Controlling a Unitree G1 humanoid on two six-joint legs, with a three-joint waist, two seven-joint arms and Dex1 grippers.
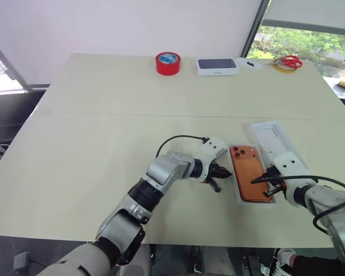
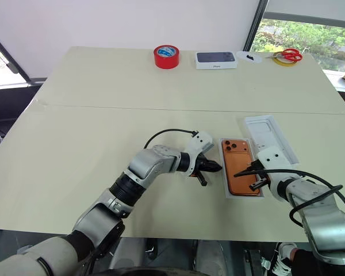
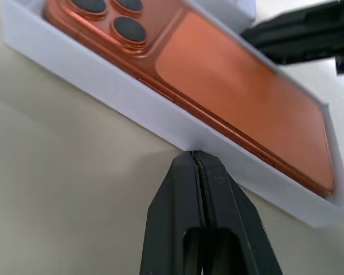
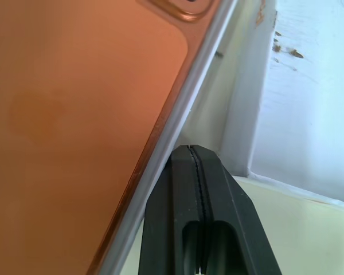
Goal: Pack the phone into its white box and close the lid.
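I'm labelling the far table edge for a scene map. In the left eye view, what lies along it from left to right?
Red tape roll → white box with a dark blue face → small white piece → red-handled scissors, lying on a yellowish ring.

Slim orange smartphone (image 3: 235,109): smooth satin back, soft sheen, glossy dark lenses. Shallow white cardboard tray (image 3: 132,103): matt, paper-like rim. Black plastic gripper fingers (image 3: 183,212): smooth, semi-matt (faint highlights along edges). Pale cream table top (image 1: 103,138): matt, even. Red tape roll (image 1: 168,63), upper centre of frame: glossy.
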